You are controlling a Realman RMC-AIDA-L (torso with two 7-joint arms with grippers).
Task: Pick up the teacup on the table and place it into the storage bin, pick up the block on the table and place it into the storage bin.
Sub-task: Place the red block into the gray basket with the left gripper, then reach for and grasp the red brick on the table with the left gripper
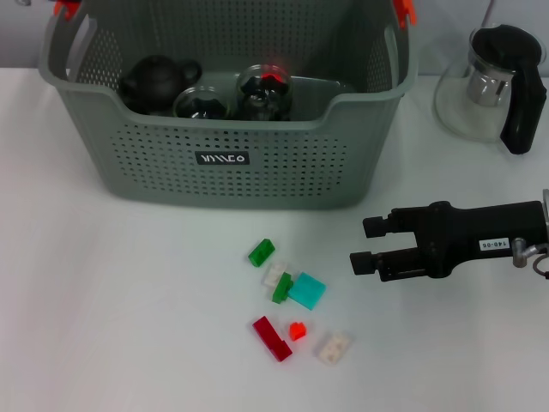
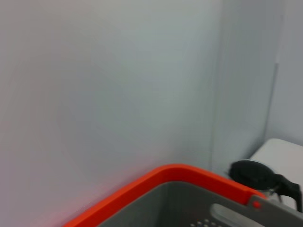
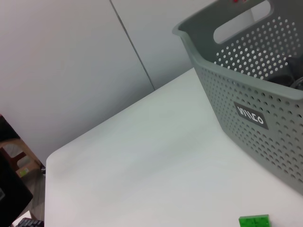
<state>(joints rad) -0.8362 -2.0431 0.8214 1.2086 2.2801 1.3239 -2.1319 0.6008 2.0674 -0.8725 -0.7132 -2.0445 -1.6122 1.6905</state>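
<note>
Seven small blocks (image 1: 292, 302) lie loose on the table (image 1: 129, 300) before the storage bin (image 1: 221, 159): two green, two white, one teal, one dark red, one small red. Bin holds a dark teapot (image 1: 154, 79) and two glass pieces; no teacup outside, so block step remains. Right gripper (image 1: 364, 244) hovers right of blocks, fingers spread, empty. One glass kettle (image 1: 497, 81) far right.

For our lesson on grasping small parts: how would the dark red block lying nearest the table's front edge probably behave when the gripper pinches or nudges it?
The dark red block looks like rigid plastic, so it should hold its shape. It is small and lies flat on the smooth white table, so a nudge would probably slide it rather than roll it. Its narrow shape suggests the open right gripper must align carefully.
</note>
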